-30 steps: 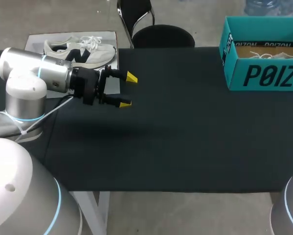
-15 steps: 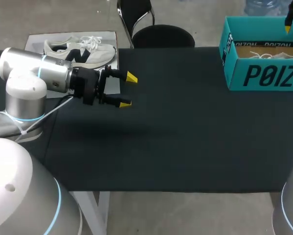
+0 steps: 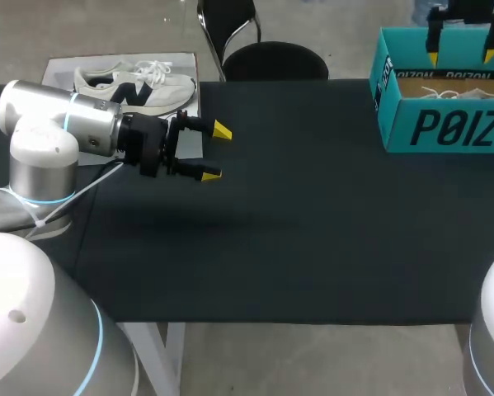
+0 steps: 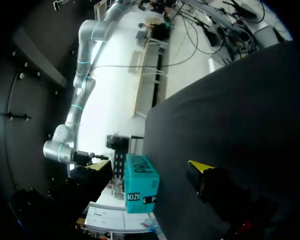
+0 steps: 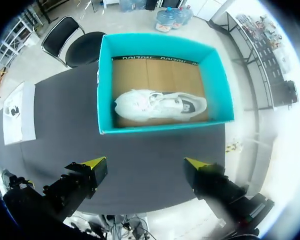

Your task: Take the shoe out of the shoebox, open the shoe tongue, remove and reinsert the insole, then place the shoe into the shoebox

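Observation:
A teal shoebox (image 3: pixel 444 128) stands open at the table's far right corner. A white shoe (image 5: pixel 160 105) with a dark side mark stands upright in the box (image 5: pixel 162 42); in the head view only its laces (image 3: pixel 454 90) show. My right gripper (image 3: pixel 463 56) hangs above the box's far rim, open and holding nothing; in its own view the right gripper (image 5: pixel 144 163) looks straight down at the shoe. My left gripper (image 3: pixel 209 153) is open over the table's left part, far from the box. Well ahead of the left gripper (image 4: pixel 147 167) stands the box (image 4: pixel 139 185).
A second white shoe (image 3: pixel 135 82) rests on a white box (image 3: pixel 65 66) at the table's far left corner, just behind my left arm. The white box also appears in the right wrist view. Black cloth (image 3: pixel 312 231) covers the table between the arms.
My right gripper has come in from the right edge and now hangs over the shoebox. The left arm has stayed still.

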Robot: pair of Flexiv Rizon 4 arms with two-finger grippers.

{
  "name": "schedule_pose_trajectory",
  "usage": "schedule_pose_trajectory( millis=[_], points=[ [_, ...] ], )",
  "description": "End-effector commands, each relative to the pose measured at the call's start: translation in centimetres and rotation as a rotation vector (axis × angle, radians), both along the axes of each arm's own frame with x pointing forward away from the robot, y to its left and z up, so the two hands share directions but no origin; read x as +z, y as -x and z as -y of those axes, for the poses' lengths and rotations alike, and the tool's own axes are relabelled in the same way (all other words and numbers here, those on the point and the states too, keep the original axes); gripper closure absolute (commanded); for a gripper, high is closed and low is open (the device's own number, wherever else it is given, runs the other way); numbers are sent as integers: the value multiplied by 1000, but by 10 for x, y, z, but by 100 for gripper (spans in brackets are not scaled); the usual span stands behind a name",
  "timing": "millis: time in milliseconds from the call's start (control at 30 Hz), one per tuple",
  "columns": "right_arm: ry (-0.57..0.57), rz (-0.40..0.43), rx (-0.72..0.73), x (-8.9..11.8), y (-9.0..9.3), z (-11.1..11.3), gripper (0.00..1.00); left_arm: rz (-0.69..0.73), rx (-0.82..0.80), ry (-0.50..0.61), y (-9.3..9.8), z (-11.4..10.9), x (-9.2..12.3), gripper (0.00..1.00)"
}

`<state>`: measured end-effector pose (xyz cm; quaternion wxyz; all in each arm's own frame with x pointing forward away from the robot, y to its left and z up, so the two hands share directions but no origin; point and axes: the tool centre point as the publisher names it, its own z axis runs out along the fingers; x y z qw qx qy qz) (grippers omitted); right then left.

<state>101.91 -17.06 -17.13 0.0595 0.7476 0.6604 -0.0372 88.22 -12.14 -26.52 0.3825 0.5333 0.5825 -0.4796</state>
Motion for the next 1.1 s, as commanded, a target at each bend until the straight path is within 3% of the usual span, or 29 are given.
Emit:
schedule_pose_trajectory(
  millis=[33, 533, 600, 700, 800, 933, 1100],
  points=[
    [32, 58, 19, -1, 24, -6, 0, 1, -1, -1, 0, 0, 0, 0],
    [32, 58, 19, -1, 24, -6, 0, 1, -1, -1, 0, 0, 0, 0],
    [32, 58, 19, -1, 24, -6, 0, 43, 62, -12, -19, -4, 25, 0],
    [32, 58, 19, -1, 24, -6, 0, 32, 165, -59, -43, -17, 57, 0],
    [32, 58, 19, -1, 24, -6, 0, 12, 225, -128, -56, -36, 74, 0],
    [32, 58, 19, -1, 24, -6, 0, -6, 287, -214, -69, -62, 79, 0],
    [32, 58, 19, -1, 24, -6, 0, -149, 366, -237, -76, -89, 84, 0]
  ],
)
